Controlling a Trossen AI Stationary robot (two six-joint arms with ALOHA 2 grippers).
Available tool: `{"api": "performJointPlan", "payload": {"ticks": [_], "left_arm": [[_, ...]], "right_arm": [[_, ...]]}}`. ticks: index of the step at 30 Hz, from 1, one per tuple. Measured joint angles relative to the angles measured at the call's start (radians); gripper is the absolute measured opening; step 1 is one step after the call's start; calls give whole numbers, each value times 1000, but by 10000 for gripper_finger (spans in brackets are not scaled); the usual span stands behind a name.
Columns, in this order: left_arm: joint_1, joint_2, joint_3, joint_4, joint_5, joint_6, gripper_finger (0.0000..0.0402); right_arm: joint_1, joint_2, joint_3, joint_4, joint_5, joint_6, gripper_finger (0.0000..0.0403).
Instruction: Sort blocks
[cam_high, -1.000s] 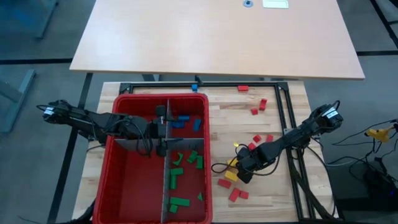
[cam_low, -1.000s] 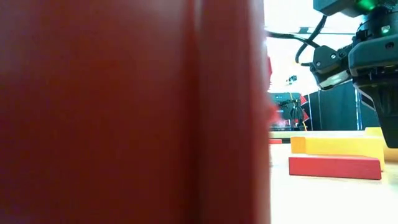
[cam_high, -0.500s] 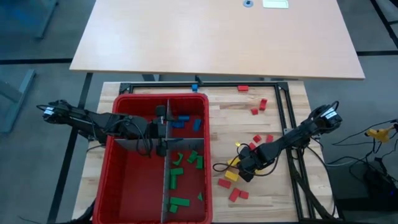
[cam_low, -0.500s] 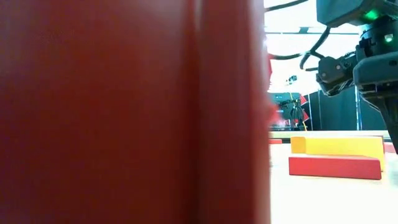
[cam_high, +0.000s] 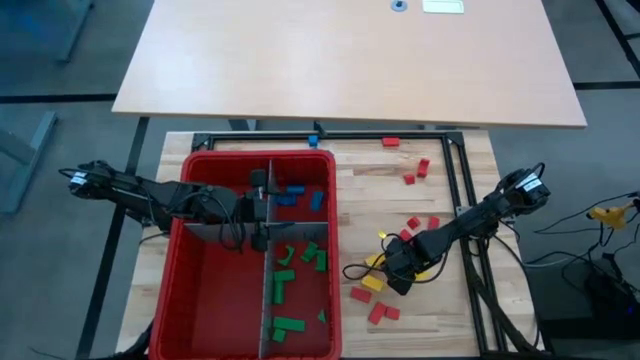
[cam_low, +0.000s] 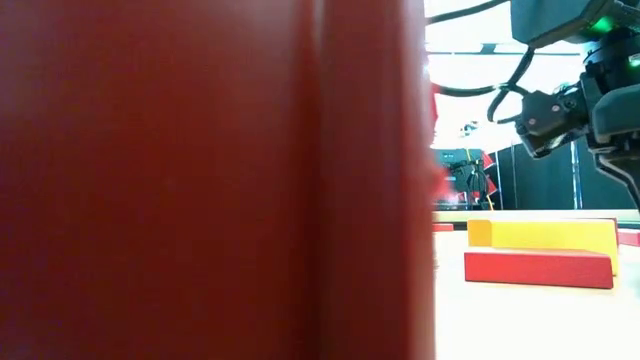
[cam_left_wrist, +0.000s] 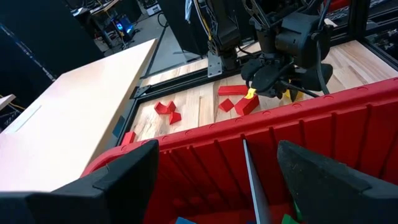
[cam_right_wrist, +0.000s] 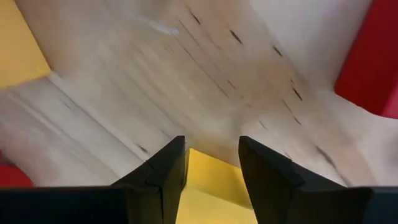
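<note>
My right gripper (cam_high: 392, 272) (cam_right_wrist: 212, 146) hangs over the wooden table, right of the red bin (cam_high: 260, 153), shut on a yellow block (cam_right_wrist: 211, 183). Under it lie another yellow block (cam_high: 370, 284) (cam_low: 545, 233) and red blocks (cam_high: 376, 306) (cam_low: 538, 268), flat on the wood. More red blocks (cam_high: 416, 172) lie farther back. Green blocks (cam_high: 290, 275) fill the bin's near right compartment, and blue blocks (cam_high: 300, 196) the far right one. My left gripper (cam_high: 262, 208) (cam_left_wrist: 217, 149) hovers open above the bin, over a grey divider (cam_left_wrist: 254, 180). My right gripper pinches the yellow block's two sides (cam_right_wrist: 208, 168) between its two fingers. The fingers slant down at the table from above. The block fills the gap between the fingers. Whether it is clear of the wood, I cannot tell.
A black metal frame (cam_high: 470, 200) runs along the table's far and right sides. A large pale tabletop (cam_high: 350, 60) stands beyond the far edge. The bin's red wall (cam_low: 200, 180) fills most of the low view. Cables (cam_high: 352, 268) trail beside the right gripper.
My right gripper has stayed low, near the yellow and red blocks lying on the table, as the low view shows.
</note>
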Motion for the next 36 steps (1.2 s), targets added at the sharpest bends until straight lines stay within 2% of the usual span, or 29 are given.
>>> {"api": "performJointPlan", "payload": {"ticks": [6, 11, 20, 25, 30, 36], "left_arm": [[0, 0, 0, 0, 0, 0, 313], [0, 0, 0, 0, 0, -8, 313], [0, 0, 0, 8, 0, -22, 313], [0, 0, 0, 13, 0, -23, 313], [0, 0, 0, 13, 0, -37, 313], [0, 0, 0, 12, 0, -45, 313]], "right_arm": [[0, -2, 0, -24, 16, -100, 150], [0, -7, 0, -24, 27, -187, 192], [0, -52, 2, -42, 64, -249, 278], [8, -75, 2, -45, 39, -268, 311], [30, -83, 2, -113, 8, -298, 328], [55, -83, 2, -244, 6, -327, 328]]}}
